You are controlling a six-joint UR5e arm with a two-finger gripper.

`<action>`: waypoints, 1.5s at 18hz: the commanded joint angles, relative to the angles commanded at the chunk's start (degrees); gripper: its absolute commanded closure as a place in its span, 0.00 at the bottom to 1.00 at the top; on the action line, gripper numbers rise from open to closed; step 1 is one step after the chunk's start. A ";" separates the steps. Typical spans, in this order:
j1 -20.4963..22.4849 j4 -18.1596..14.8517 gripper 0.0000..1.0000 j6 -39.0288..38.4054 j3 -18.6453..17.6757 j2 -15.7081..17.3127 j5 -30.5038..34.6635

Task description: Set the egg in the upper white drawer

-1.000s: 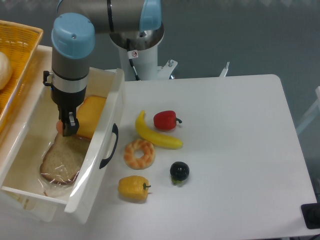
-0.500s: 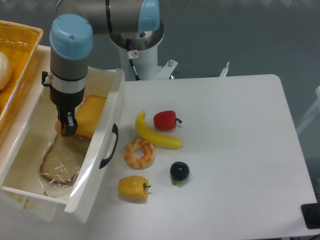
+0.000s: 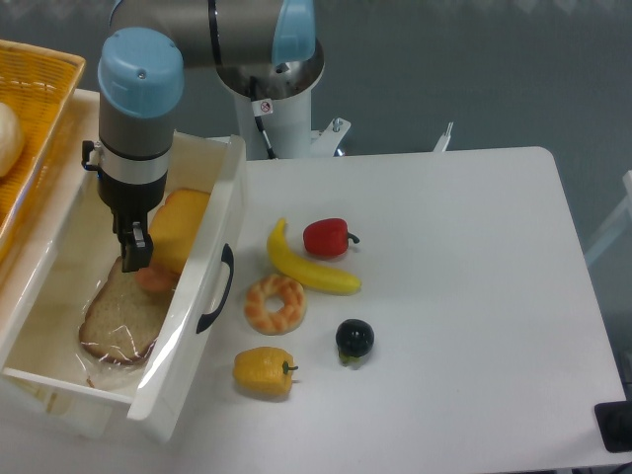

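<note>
The egg (image 3: 155,279), a small pinkish-tan oval, lies inside the upper white drawer (image 3: 200,267) on the far edge of a wrapped bread slice (image 3: 120,318). The drawer is pulled open, its black curved handle (image 3: 219,288) facing the table. My gripper (image 3: 131,253) hangs inside the drawer just above and left of the egg, open, with nothing between its fingers. The arm's wrist hides part of the drawer's back.
A yellow block (image 3: 179,227) sits in the drawer behind the egg. A woven yellow basket (image 3: 41,109) holding a bun stands at far left. On the table lie a banana (image 3: 308,269), red pepper (image 3: 327,237), doughnut (image 3: 276,303), black round fruit (image 3: 355,339) and yellow pepper (image 3: 264,371).
The egg was held between the fingers; it has now dropped free and rests lower and to the right on the bread. The gripper has barely moved.
</note>
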 joint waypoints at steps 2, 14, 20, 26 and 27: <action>0.09 0.18 0.12 0.00 0.52 0.09 0.00; 6.49 0.00 0.00 -4.99 2.55 4.92 -0.97; 8.44 0.09 0.00 -19.57 3.34 5.54 -0.79; 10.02 0.09 0.00 -26.72 2.90 7.82 3.68; 10.37 0.09 0.00 -26.63 2.99 7.74 4.21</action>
